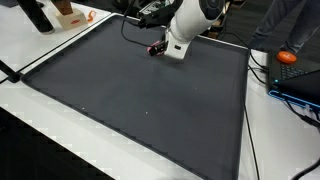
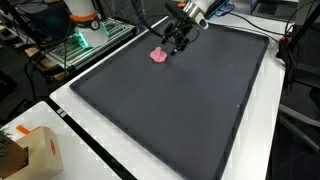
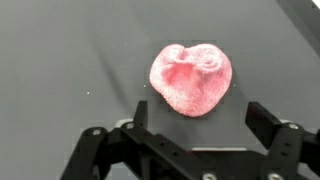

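A crumpled pink cloth (image 3: 191,78) lies on the dark mat (image 3: 60,60). In the wrist view my gripper (image 3: 202,118) hangs just above it, its two black fingers spread wide either side of the cloth's near edge, with nothing between them. In both exterior views the arm reaches down at the far part of the mat, the gripper (image 2: 176,42) open next to the pink cloth (image 2: 158,56). From the opposite side the cloth (image 1: 156,48) shows only as a small pink patch beside the white wrist (image 1: 178,45).
The dark mat (image 1: 140,100) covers most of a white table (image 2: 75,125). A cardboard box (image 2: 30,150) sits at one corner. Cables and an orange object (image 1: 288,57) lie off the mat's edge; electronics (image 2: 85,30) stand behind.
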Available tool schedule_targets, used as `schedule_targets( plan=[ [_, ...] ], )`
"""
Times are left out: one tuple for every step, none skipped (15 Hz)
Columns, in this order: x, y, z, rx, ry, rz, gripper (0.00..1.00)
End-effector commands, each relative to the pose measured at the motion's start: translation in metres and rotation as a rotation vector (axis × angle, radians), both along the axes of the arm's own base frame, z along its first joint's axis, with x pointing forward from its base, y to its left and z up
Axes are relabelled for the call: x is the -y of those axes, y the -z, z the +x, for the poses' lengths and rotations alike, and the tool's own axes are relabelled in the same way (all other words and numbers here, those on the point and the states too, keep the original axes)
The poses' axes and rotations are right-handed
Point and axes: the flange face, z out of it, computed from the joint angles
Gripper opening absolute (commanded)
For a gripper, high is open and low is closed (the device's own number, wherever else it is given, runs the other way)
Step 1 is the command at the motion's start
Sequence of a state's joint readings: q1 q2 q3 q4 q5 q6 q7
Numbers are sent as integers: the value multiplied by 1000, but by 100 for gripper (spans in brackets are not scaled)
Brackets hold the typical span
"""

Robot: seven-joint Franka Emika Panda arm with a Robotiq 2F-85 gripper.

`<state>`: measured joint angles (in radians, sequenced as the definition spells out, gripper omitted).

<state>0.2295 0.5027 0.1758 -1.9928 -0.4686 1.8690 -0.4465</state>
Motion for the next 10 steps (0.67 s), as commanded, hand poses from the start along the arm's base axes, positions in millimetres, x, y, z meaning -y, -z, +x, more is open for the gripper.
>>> schedule_targets(
  plan=[
    [-6,2,-9,-69,-89,-40,100],
    [-7,3,-12,-78,-97,-44,100],
    [-9,3,-13,-73,-98,-41,100],
    [-10,4,-15,-73,-100,-36,100],
    [-10,4,-16,-71,-96,-32,100],
    [-11,5,-17,-72,-95,-30,100],
    [-11,6,-18,-73,-96,-27,100],
    [-10,7,-19,-72,-91,-27,100],
    [-10,8,-20,-73,-91,-28,100],
    [-10,9,-20,-73,-92,-28,100]
  ],
)
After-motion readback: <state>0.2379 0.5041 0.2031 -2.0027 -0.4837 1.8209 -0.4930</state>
